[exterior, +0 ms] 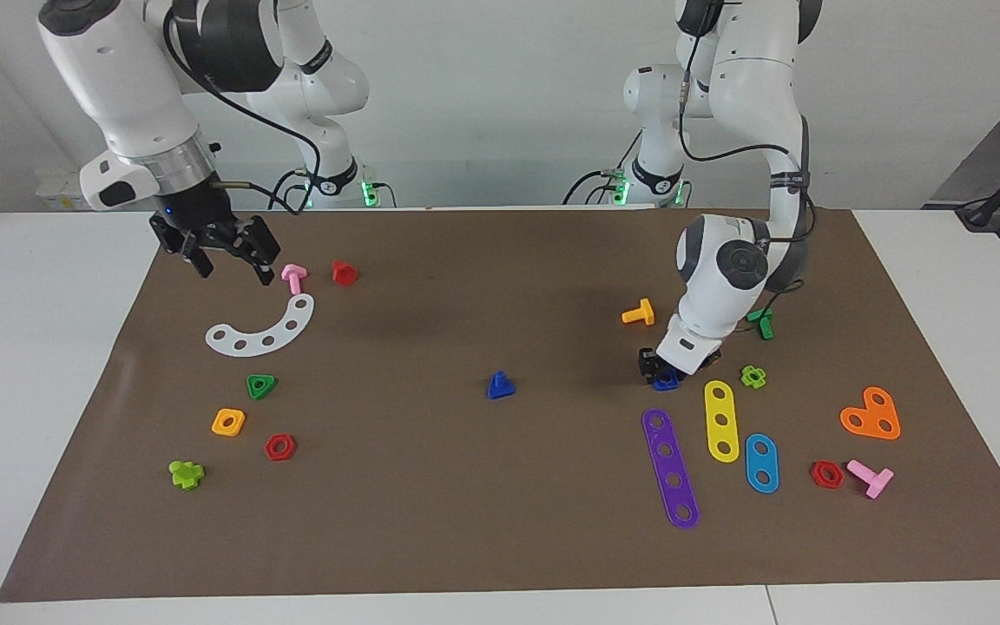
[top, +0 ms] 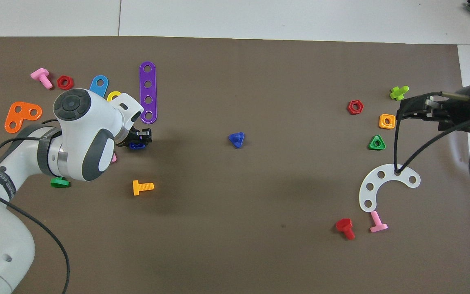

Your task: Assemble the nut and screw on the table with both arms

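The dark-blue square nut (exterior: 665, 380) lies on the brown mat (exterior: 465, 503) toward the left arm's end, also in the overhead view (top: 137, 145). My left gripper (exterior: 658, 371) is down at the mat, right at the nut, and its hand hides most of the nut (top: 142, 138). The dark-blue triangular-headed screw (exterior: 501, 385) stands head-down alone at the mat's middle (top: 237, 139). My right gripper (exterior: 235, 271) is open and empty, raised over the right arm's end of the mat; it also shows in the overhead view (top: 402, 110).
Around the left gripper lie purple (exterior: 670, 469), yellow (exterior: 721, 420) and blue (exterior: 761, 463) strips, an orange screw (exterior: 639, 312) and green pieces. At the right arm's end lie a white curved strip (exterior: 261, 330), a green triangular nut (exterior: 261, 386), an orange square nut (exterior: 228, 422) and a red nut.
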Robot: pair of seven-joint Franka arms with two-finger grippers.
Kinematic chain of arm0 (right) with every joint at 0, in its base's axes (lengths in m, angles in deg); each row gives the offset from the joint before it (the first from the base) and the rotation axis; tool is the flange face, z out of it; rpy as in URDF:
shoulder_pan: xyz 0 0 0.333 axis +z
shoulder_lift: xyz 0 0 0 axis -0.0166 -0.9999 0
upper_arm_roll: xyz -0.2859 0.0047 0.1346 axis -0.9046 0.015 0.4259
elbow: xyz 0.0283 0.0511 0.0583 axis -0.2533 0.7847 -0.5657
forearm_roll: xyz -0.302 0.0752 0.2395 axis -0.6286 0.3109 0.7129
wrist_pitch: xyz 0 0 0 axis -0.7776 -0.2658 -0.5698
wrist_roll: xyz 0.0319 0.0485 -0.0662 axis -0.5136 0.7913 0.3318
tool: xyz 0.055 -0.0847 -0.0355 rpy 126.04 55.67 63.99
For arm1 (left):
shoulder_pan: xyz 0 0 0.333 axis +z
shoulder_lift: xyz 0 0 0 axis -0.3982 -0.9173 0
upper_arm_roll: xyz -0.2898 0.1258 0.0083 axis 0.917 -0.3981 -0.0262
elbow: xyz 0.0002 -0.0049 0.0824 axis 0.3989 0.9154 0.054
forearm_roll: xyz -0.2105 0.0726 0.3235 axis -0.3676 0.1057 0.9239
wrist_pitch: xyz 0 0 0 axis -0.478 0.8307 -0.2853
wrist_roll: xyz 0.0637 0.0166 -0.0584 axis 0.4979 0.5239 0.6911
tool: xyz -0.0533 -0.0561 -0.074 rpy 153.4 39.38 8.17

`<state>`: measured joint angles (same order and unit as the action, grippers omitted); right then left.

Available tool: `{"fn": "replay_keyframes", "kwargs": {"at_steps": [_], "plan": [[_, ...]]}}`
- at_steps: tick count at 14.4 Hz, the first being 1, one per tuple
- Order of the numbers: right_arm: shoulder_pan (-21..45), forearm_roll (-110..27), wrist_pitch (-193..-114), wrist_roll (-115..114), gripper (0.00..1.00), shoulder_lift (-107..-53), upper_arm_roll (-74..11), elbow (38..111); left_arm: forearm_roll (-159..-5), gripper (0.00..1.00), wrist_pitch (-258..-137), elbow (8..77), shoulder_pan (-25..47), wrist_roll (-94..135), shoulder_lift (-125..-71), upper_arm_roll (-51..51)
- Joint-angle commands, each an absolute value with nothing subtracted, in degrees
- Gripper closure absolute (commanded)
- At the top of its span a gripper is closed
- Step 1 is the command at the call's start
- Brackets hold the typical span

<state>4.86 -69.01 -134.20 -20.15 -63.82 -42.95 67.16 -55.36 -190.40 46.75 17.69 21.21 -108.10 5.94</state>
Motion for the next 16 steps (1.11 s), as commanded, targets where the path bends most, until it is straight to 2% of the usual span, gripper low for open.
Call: {"fn": "replay_keyframes", "kwargs": {"at_steps": [1, 4, 7, 11, 16], "plan": [[0.4, -70.1, -130.1, -15.1, 0.0, -62.3, -42.1, 68.7, -54.1, 0.46, -191.0, 47.9, 16.9, 21.5, -107.5, 5.3], [-2.6, -69.6, -129.0, -13.2, 0.0, -61.7, -42.1, 67.2, -54.1, 0.58, -190.8, 47.9, 16.9, 21.5, -107.5, 5.3], [-2.0, -70.0, -125.8, -13.6, 0.0, -63.9, -41.9, 61.5, -53.6, 0.64, -190.1, 46.1, 16.9, 21.4, -107.7, 5.3], [-1.8, -70.3, -125.1, -13.3, 0.0, -63.3, -41.9, 62.4, -53.6, 0.64, -183.4, 36.3, 15.0, 21.6, -110.5, 5.3], [-1.7, -72.2, -124.9, -13.3, 0.0, -63.1, -41.3, 62.9, -54.5, 0.64, -176.3, 25.0, 7.3, 22.3, -114.2, 5.3]]}}
